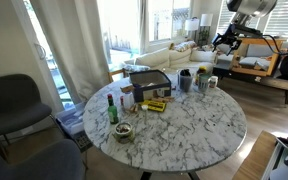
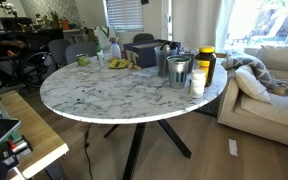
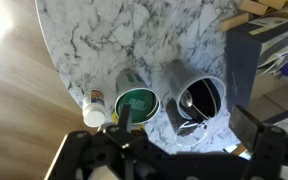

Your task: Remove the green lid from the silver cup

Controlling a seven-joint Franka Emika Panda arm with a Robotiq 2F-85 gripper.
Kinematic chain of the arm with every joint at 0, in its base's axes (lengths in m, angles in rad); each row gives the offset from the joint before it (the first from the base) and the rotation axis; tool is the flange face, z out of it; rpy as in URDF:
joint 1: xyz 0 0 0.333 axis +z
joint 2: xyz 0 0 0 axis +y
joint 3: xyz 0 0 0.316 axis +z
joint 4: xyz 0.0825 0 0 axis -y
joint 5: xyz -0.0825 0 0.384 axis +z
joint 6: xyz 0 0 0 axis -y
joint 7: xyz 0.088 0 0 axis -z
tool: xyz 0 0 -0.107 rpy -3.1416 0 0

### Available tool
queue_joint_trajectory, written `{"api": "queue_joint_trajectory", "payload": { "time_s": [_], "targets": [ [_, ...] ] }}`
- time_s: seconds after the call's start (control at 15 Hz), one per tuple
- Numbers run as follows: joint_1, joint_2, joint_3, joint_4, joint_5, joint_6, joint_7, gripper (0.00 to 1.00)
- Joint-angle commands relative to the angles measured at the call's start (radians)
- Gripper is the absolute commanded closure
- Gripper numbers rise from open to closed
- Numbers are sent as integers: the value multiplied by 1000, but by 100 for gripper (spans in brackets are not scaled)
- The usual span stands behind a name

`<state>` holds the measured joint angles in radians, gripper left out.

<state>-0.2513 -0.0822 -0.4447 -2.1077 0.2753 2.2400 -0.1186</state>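
Step in hand: approach, no contact yet. In an exterior view the gripper (image 1: 224, 42) hangs high in the upper right of the frame, above the cluster of containers at the table's (image 1: 174, 135) far right edge, well apart from all of them.

Wrist view: jaws spread wide and empty. The dark fingers (image 3: 252, 128) come in from the bottom edge, one at lower centre-left, one at lower right. The green lid (image 3: 137, 101) sits just left of frame centre, flat on the mouth of the silver cup (image 3: 125, 79), whose grey wall shows just above the lid. An open metal cup (image 3: 199, 97) with a dark inside stands just beside it on the right, about touching. A small white bottle (image 3: 96, 108) stands close on the lower left. Marble top fills the upper part of the frame.

In both exterior views the lid is too small to pick out for sure, probably among the cups at the right side.

Lid not yet off; task barely begun. Judgement for the next move: shift left so the lid is centred between the fingers, since the gap seems to sit more over the open cup. Then descend, close on the lid's rim and lift straight up. Tight neighbours on both sides mean a finger could knock the open cup or the bottle.
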Motion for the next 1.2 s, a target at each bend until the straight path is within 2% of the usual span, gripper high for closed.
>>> {"api": "queue_joint_trajectory", "payload": {
  "time_s": [0.0,0.2,0.47,0.67,0.73,1.0,1.07,1.13],
  "targets": [
    [-28,57,20,23,88,51,-61,0],
    [-59,170,7,121,113,-32,-221,0],
    [-141,336,28,262,55,-97,-282,0],
    [-187,433,50,344,56,-25,-199,0],
    [-189,354,66,269,43,-32,-235,0],
    [-211,424,81,337,39,-27,-203,0],
    [-210,450,85,344,50,47,-208,0],
    [-225,472,101,367,75,45,-224,0]
  ]
}}
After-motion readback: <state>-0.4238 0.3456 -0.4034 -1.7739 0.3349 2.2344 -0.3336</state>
